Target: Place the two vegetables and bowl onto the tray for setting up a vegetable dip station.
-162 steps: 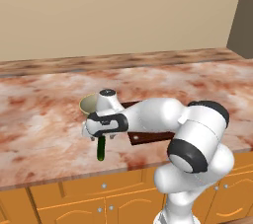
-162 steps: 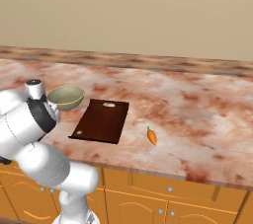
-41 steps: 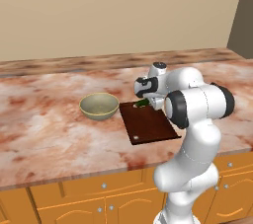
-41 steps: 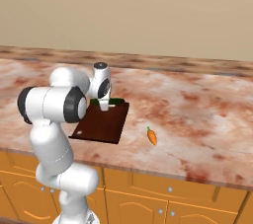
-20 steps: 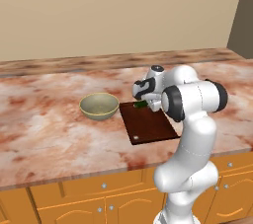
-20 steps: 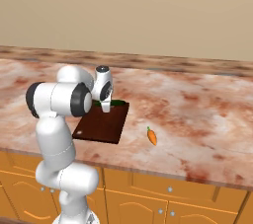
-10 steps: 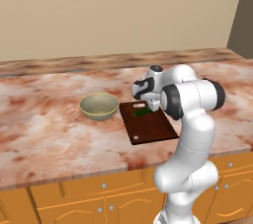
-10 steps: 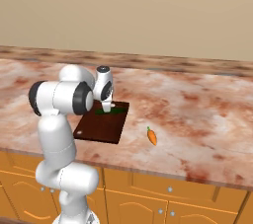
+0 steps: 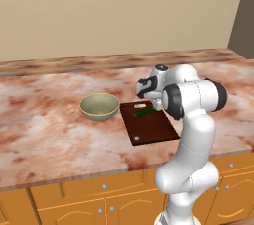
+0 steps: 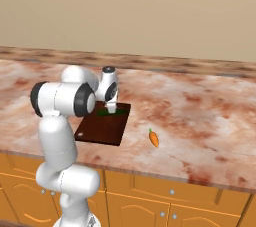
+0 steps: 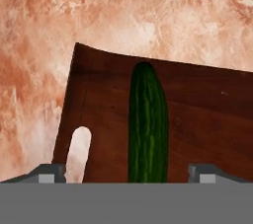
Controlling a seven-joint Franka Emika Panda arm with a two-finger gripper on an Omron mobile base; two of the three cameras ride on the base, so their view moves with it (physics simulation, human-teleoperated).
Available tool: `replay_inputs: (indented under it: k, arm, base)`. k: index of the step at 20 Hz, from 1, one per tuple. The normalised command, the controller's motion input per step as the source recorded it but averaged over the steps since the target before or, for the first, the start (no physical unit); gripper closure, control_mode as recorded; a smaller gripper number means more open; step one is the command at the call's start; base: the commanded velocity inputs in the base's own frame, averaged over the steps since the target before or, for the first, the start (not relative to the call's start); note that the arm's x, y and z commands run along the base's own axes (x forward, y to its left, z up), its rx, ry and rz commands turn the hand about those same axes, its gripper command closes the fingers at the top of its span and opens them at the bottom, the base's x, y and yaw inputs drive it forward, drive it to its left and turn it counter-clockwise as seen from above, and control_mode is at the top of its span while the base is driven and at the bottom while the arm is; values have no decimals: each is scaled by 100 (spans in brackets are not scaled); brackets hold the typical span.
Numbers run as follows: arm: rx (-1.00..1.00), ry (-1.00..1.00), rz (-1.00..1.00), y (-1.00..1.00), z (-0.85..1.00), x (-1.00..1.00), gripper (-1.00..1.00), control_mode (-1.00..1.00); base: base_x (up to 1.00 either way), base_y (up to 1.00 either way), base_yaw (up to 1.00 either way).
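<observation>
Open-jawed gripper (image 11: pixel 126 171) hovers over the cucumber (image 11: pixel 147 124), which lies released on the brown tray (image 11: pixel 197 119). The carrot (image 10: pixel 154 138) lies on the counter to the tray's right, bowl (image 9: pixel 99 106) to its left

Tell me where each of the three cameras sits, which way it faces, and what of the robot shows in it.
Left base view: behind the arm's left, looking forward and down at the counter, bowl, tray; arm rises lower right.
Right base view: behind its right, same counter, tray, carrot; arm lower left.
Hand view: on the hand, looking down at the cucumber lying on the tray; gripper open astride it.
Shared: tray and cucumber.
</observation>
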Motion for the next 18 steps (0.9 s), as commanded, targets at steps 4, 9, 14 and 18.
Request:
replay_inputs:
  k: [4, 9, 14, 18]
  arm:
    - [-1, 0, 0, -44, 16, -27, -100, -100]
    - [-3, 4, 0, -38, 15, -34, -100, -100]
    - [-7, 2, 4, -45, 6, -55, -100, -100]
    - [-10, 1, 10, -50, 0, -60, -100, -100]
  base:
    - [0, 0, 0]
    - [0, 0, 0]
    - [0, 0, 0]
    - [0, 0, 0]
